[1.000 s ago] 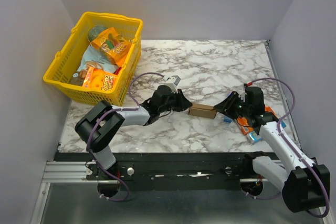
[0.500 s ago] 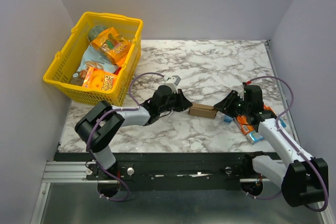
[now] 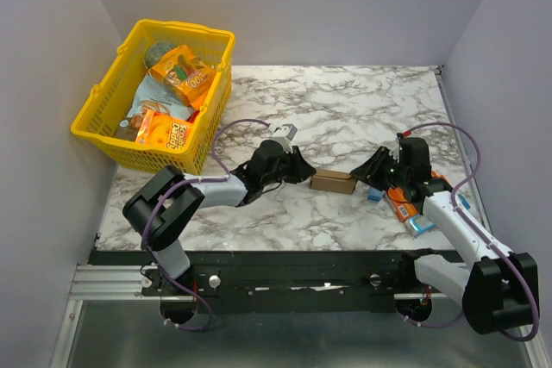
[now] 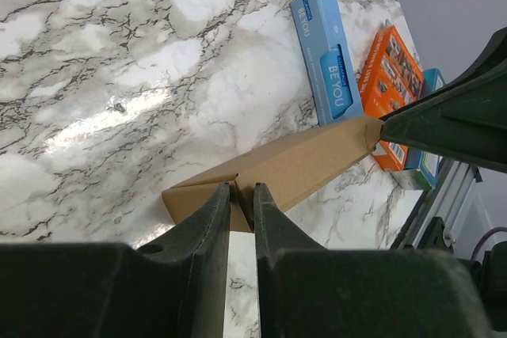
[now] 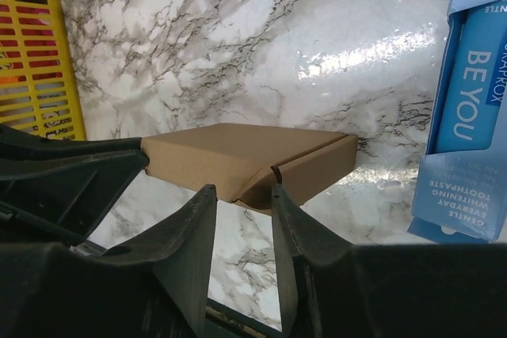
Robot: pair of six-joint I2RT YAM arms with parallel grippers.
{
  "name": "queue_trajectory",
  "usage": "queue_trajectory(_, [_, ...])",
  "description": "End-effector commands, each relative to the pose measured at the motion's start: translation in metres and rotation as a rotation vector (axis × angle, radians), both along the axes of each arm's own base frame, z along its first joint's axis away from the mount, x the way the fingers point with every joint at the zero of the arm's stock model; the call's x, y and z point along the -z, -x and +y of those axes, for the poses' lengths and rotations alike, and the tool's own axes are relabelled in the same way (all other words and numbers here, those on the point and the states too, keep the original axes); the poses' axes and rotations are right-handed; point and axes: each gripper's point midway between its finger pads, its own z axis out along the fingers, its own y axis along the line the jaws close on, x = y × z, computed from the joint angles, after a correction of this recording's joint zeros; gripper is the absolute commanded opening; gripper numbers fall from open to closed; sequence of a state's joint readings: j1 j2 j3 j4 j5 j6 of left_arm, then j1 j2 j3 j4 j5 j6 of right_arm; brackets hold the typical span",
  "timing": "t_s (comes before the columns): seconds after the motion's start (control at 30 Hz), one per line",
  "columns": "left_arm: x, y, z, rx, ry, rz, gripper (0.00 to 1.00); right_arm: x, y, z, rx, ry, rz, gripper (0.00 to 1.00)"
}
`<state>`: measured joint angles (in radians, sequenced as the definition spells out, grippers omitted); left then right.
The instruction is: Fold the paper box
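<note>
Left hand [image 3: 306, 173] pinched nearly shut; right hand [image 3: 359, 177] (facing it) parted, both arms outstretched low.

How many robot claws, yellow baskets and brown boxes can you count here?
Robot claws: 2, the left gripper and the right gripper
Yellow basket: 1
Brown paper box: 1
Total: 4
</note>
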<state>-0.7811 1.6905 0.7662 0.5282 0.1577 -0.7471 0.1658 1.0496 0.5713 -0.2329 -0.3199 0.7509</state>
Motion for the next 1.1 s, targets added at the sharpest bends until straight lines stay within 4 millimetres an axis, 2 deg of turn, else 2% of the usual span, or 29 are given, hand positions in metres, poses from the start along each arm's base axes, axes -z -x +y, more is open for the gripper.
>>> queue_trajectory(0.0, [0.105, 0.057, 0.049, 0.053, -0.346, 0.243, 0.00, -0.013, -0.007, 0.015, -0.034, -0.035, -0.030, 0.41])
queue_trajectory(0.17, [0.104, 0.057, 0.048, 0.054, -0.348, 0.241, 0.00, -0.007, -0.004, 0.022, -0.042, -0.029, -0.008, 0.40])
queue_trajectory(0.3, [0.105, 0.057, 0.048, 0.053, -0.350, 0.240, 0.00, 0.003, -0.002, 0.014, -0.009, 0.015, 0.026, 0.37])
queue_trajectory(0.57, [0.106, 0.058, 0.049, 0.054, -0.353, 0.242, 0.00, 0.013, 0.007, -0.005, 0.046, 0.097, 0.045, 0.31])
queue_trajectory(0.7, [0.106, 0.058, 0.049, 0.054, -0.353, 0.242, 0.00, 0.026, 0.015, -0.009, 0.067, 0.106, 0.080, 0.28])
queue_trajectory(0.9, [0.105, 0.058, 0.048, 0.056, -0.351, 0.242, 0.00, 0.042, 0.021, -0.013, 0.082, 0.119, 0.115, 0.17])
queue_trajectory(1.07, [0.105, 0.058, 0.048, 0.055, -0.351, 0.242, 0.00, 0.054, 0.028, -0.015, 0.086, 0.128, 0.141, 0.12])
